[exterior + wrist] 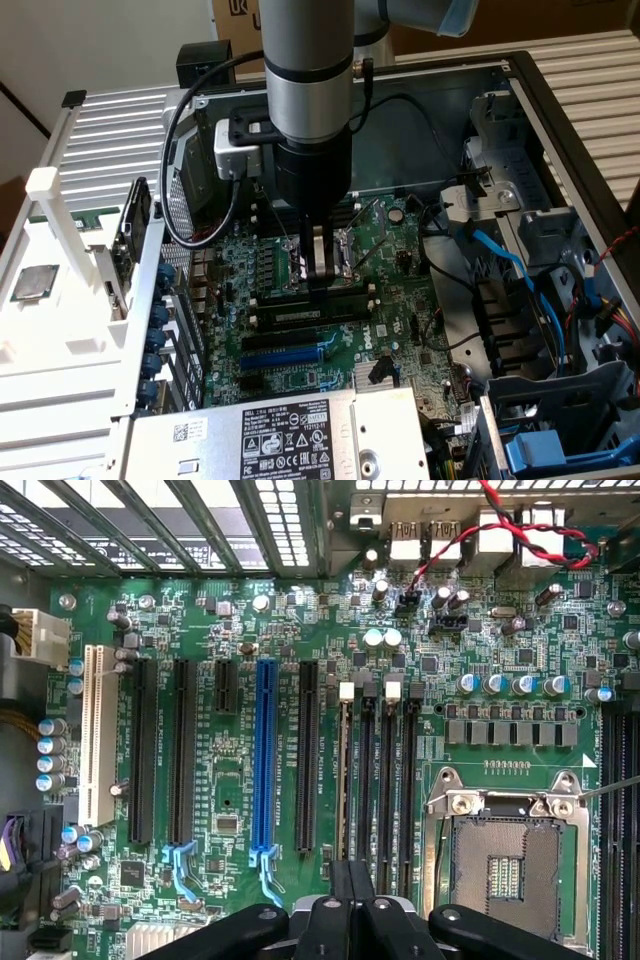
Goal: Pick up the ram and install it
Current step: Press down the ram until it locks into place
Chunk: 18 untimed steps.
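With my gripper (320,280) pressed together and holding nothing between its fingers, I hang just over the ram (300,314) at the centre of the exterior view. There the stick lies in the memory slot closest to the blue slot (285,357). In the wrist view my closed tip (352,868) sits by one end of the ram (345,770), beside the three bare black slots (387,770). I judge this to be the seating step. To do it well I should push straight down, square on the stick's top edge and not on the neighbouring slot, firmly enough for the white clip (347,691) to latch. Whether it has latched I cannot tell. The open processor socket (505,865) lies near.
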### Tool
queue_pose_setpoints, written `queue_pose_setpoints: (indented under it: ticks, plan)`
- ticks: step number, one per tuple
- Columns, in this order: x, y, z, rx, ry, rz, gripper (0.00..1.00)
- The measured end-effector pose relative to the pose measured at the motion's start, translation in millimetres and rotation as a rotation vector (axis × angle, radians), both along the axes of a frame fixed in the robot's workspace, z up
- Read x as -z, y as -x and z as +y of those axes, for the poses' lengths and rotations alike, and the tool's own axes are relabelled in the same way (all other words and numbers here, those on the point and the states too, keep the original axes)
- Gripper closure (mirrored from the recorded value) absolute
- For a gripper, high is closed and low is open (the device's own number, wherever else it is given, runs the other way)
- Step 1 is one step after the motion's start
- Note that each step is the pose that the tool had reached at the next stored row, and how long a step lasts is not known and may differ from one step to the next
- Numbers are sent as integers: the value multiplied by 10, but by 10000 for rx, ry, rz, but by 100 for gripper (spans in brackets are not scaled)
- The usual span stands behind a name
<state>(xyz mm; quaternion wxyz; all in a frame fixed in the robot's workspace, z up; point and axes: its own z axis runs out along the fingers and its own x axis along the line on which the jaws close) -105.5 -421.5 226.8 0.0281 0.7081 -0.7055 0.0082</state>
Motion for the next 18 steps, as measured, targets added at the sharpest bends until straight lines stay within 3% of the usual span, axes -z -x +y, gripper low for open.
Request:
queue_pose_setpoints:
  ticks: [7, 12, 16, 18]
  plan:
    - [-15, 5, 2, 22, -16, 1, 90]
    - [-216, 8, 0, 42, -1, 24, 90]
    - [-228, 9, 1, 57, -2, 23, 90]
    - [-229, 9, 1, 312, -1, 23, 90]
